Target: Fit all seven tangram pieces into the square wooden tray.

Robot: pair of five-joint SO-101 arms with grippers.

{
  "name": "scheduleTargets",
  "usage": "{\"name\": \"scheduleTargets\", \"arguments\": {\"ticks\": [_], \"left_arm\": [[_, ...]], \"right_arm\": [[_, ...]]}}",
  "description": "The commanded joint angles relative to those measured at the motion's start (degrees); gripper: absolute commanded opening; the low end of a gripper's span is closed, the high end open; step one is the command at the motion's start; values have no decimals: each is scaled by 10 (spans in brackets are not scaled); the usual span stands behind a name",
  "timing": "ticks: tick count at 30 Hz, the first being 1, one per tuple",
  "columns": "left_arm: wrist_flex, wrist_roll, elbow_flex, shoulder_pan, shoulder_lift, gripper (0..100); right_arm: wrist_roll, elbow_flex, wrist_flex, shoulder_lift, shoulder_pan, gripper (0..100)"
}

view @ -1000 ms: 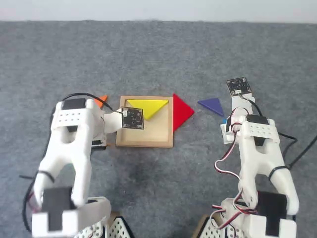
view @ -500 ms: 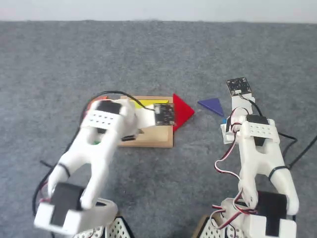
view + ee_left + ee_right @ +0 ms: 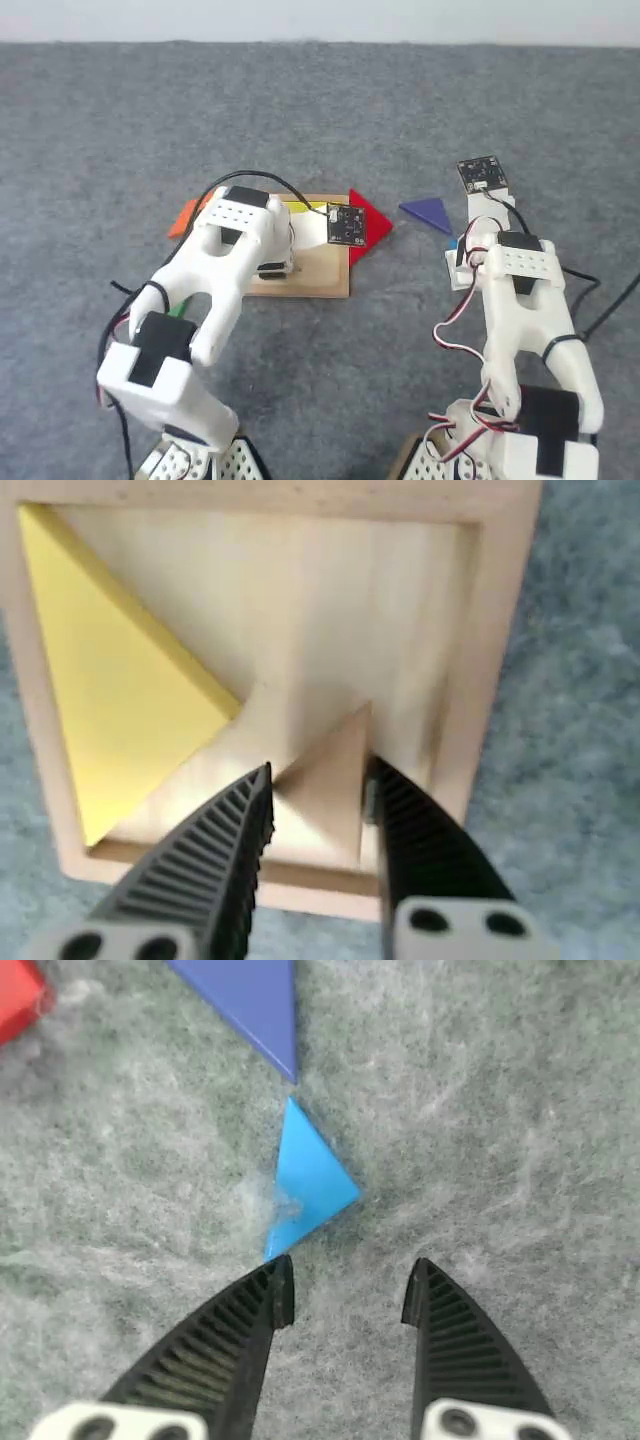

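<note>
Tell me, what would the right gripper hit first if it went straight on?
Likely the light blue triangle ahead of the right gripper, though depth is unclear; it might touch the grey mat first.

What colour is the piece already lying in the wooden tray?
Yellow triangle, clearest in the left wrist view.

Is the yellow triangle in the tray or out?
In. The yellow triangle lies flat inside the walls of the wooden tray.
</note>
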Motion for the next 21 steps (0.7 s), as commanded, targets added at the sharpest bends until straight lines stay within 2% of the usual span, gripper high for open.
{"name": "scheduleTargets", "arguments": {"ticks": [1, 9, 16, 21], "left_arm": [[28, -17, -29, -2, -2, 181], [113, -1, -116, -19, -2, 181], [119, 119, -105, -33, -100, 180], [48, 221, -15, -103, -215, 180]], "right_arm": [[-4, -6, 4, -12, 6, 191], [-4, -6, 4, -12, 6, 191], [-5, -7, 3, -12, 6, 191], [-5, -38, 22, -13, 2, 161]]}}
